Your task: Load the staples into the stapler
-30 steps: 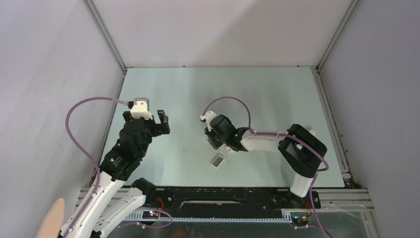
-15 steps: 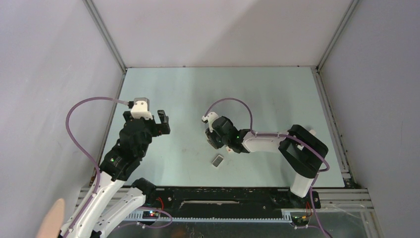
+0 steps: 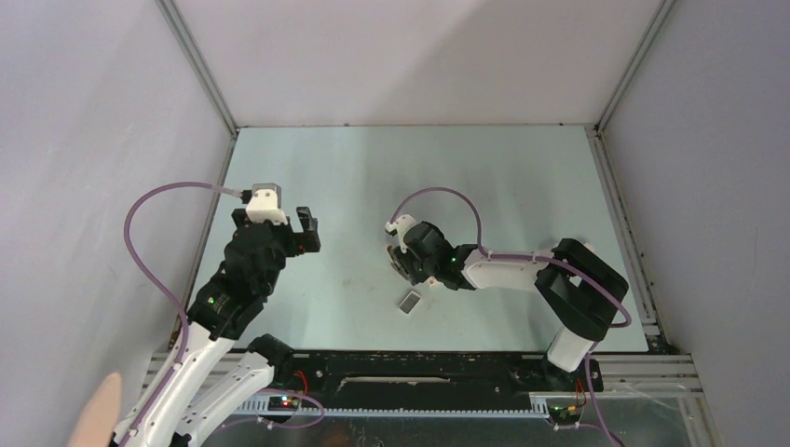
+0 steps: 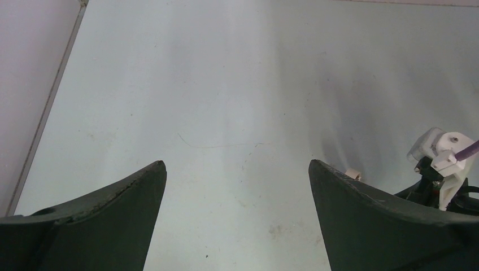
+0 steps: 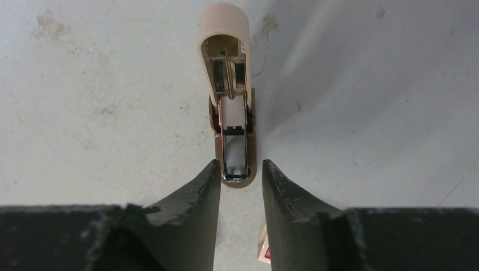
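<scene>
The beige stapler point(image 5: 224, 39) lies open on the table in the right wrist view, its lid flipped away from me and its metal magazine channel point(image 5: 234, 148) bare. My right gripper point(image 5: 238, 167) hovers over the stapler's near end, its jaws a narrow gap apart and holding nothing. In the top view the right gripper point(image 3: 402, 264) hides most of the stapler. The staples point(image 3: 409, 301), a small grey block in a white box, lie just near of it; a printed corner of another small box point(image 5: 263, 252) shows in the right wrist view. My left gripper point(image 3: 303, 233) is wide open and empty, off to the left.
The enclosure's walls and frame rails point(image 3: 198, 70) close in the table on three sides. In the left wrist view the right arm's white wrist camera point(image 4: 446, 151) shows at the right edge, with a bit of the stapler point(image 4: 353, 174) behind my right finger.
My right gripper has shifted slightly toward the near edge and to the right over the stapler. The left arm and the staples have not moved.
</scene>
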Action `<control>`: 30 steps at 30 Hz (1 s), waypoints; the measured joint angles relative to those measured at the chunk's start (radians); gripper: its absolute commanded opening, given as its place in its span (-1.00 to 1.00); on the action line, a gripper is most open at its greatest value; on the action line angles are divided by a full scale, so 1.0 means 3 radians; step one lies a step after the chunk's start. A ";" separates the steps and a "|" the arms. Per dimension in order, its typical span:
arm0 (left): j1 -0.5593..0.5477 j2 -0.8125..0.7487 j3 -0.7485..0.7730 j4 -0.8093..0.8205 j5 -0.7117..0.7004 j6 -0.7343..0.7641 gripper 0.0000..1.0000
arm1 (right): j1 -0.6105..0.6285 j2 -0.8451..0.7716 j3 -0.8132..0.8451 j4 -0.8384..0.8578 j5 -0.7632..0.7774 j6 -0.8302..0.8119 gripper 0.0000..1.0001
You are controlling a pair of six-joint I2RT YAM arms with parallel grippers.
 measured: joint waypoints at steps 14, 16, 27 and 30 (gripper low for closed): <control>0.0009 0.0000 0.0000 0.0000 0.0004 -0.0001 0.99 | -0.0014 -0.0130 0.0093 -0.0135 0.0037 -0.0001 -0.05; 0.0009 0.0008 0.0000 0.0001 0.0020 -0.0009 0.99 | -0.0018 -0.0113 0.0120 -0.0151 0.0036 -0.0001 -0.05; 0.0015 0.0636 0.0046 0.0056 0.0532 -0.0703 0.99 | -0.0019 -0.0055 0.0055 -0.0144 -0.0001 0.0010 -0.27; 0.0018 0.0815 0.0032 0.0225 0.0684 -0.0914 0.99 | -0.0019 -0.0038 0.0018 -0.0090 -0.0005 0.0010 -0.32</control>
